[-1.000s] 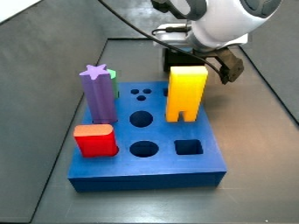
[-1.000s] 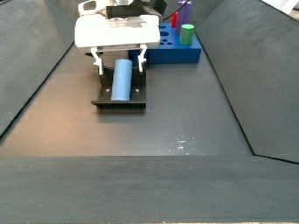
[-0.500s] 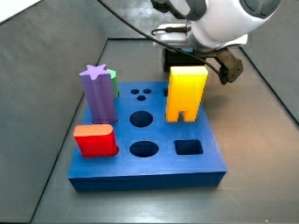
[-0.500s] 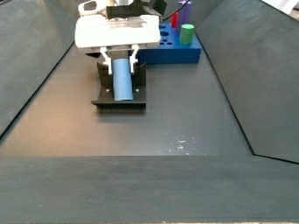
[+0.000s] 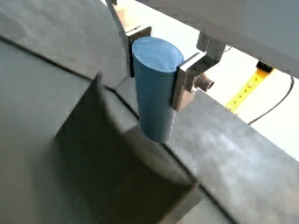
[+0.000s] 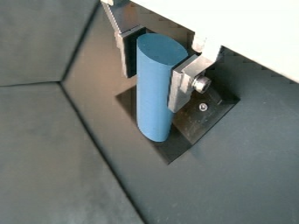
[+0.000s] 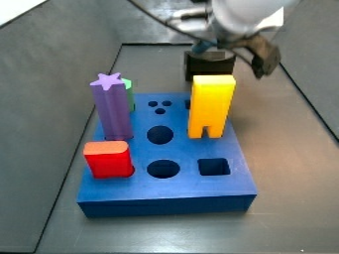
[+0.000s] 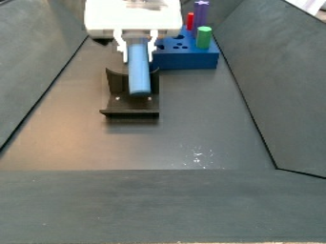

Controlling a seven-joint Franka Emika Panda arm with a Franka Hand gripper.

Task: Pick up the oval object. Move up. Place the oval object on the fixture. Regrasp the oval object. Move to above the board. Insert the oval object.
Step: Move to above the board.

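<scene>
Your gripper [image 6: 155, 63] was clamped on the oval object [image 6: 156, 87], with the silver finger plates [image 5: 187, 77] pressed against its two sides near the top end, as both wrist views showed. The peg hung lengthwise below the fingers, and its lower end was lifted clear above the fixture [image 6: 208, 115].

In a side view you had the gripper [image 8: 136, 46] above the fixture [image 8: 132, 105], with the oval object [image 8: 137, 70] held between the fingers and the fixture's base plate lying flat on the floor under it. The board [image 8: 188, 52] stood just behind and to one side there.

In a side view the board [image 7: 169, 159] carried a purple star-topped peg [image 7: 113, 104], a red block [image 7: 107, 159] and a yellow arch block [image 7: 211, 105], and your gripper [image 7: 228, 55] sat behind them, blurred
</scene>
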